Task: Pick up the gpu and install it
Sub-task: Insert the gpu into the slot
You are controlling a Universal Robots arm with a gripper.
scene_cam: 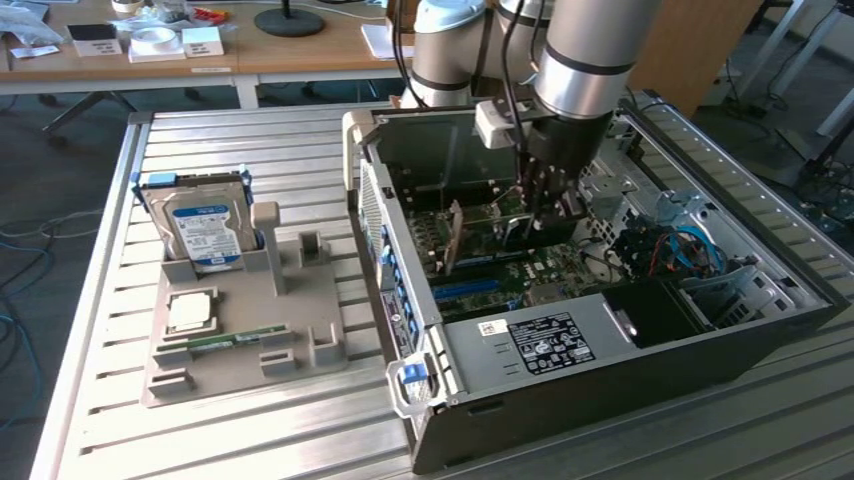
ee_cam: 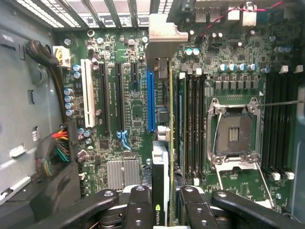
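Observation:
The gpu point(ee_cam: 160, 157) shows edge-on in the wrist view, a thin dark card with a silver bracket at its far end. My gripper point(ee_cam: 164, 193) is shut on it, one black finger point(ee_cam: 139, 202) on each face. The card hangs over the green motherboard point(ee_cam: 128, 119), right beside a long blue slot point(ee_cam: 151, 102). Whether its edge touches a slot is hidden. In the exterior view my gripper point(scene_cam: 545, 212) reaches down into the open computer case point(scene_cam: 601, 340), holding the gpu point(scene_cam: 483, 232) upright above the board.
The case walls close in around the arm. Cable bundles point(ee_cam: 57, 143) lie near one wall, and an empty processor socket point(ee_cam: 233, 133) sits beside the memory slots. On the exterior view's left, a grey holder point(scene_cam: 300, 345) carries a hard drive point(scene_cam: 203, 232), a chip point(scene_cam: 187, 310) and a memory stick point(scene_cam: 238, 338).

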